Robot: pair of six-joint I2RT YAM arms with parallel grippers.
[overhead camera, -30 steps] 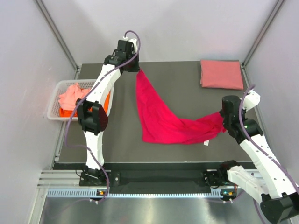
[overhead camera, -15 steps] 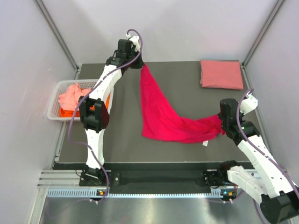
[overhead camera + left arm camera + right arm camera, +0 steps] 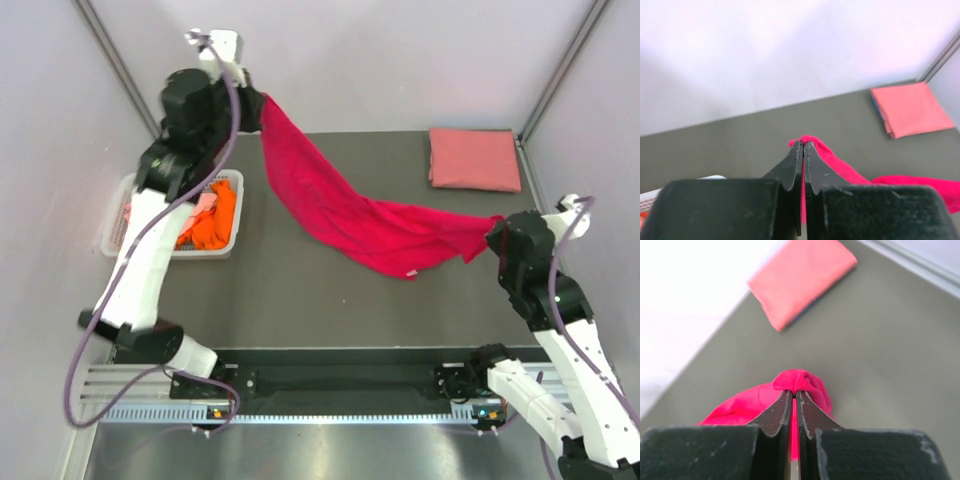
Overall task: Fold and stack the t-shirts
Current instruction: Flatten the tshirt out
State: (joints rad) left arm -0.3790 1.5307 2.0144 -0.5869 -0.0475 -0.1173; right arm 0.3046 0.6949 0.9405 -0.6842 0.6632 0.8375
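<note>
Two tools are sharing one load above the dark worktop, which is stretching out below and between them. Strung from the left tool to the right tool, the magenta-red t-shirt is hanging as a long sagging band. Its lowest fold is drooping nearer the right tool, and whether that fold is brushing the worktop cannot be told. Below the left tool and to its outer side, the white slotted basket is sitting at the worktop's left edge, partly hidden by the left arm. Beyond the right tool, at the far right corner, the salmon pink t-shirt is lying folded flat in a neat rectangle, well apart from the hanging shirt. Inside the basket the orange t-shirt is lying crumpled, with the pale coral t-shirt touching it. The left tool is raised high, its jaws pressing together on a bunched corner of the magenta-red t-shirt. The right tool, lower, is likewise clamping a small bunch of the same shirt.
</note>
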